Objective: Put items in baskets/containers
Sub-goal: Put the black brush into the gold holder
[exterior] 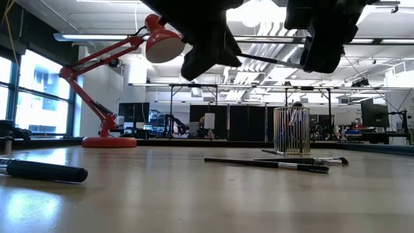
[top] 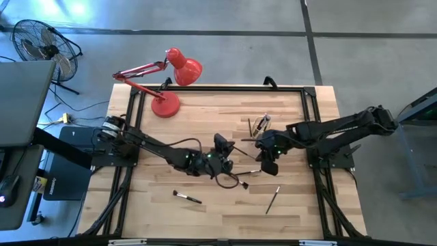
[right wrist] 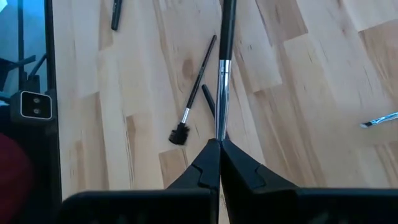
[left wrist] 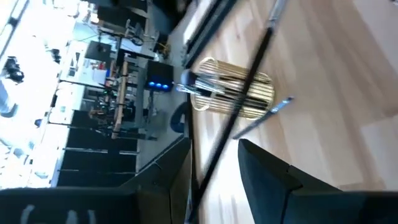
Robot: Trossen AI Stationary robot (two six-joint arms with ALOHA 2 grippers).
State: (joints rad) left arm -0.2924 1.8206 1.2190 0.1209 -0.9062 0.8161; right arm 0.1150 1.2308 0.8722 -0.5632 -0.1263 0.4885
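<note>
We're clamping the right gripper (right wrist: 219, 146) shut on a slim black-and-silver makeup brush (right wrist: 224, 56), held lengthwise for dropping into the gold wire cup (top: 259, 126) just beyond it. Left gripper (top: 220, 156) is hanging alongside with its fingers (left wrist: 273, 180) parted around the same brush, probably steadying it; we can't tell if they're touching.

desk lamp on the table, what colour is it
Red all over: shade, arm and base. The desk lamp shows best in the low view.
</note>
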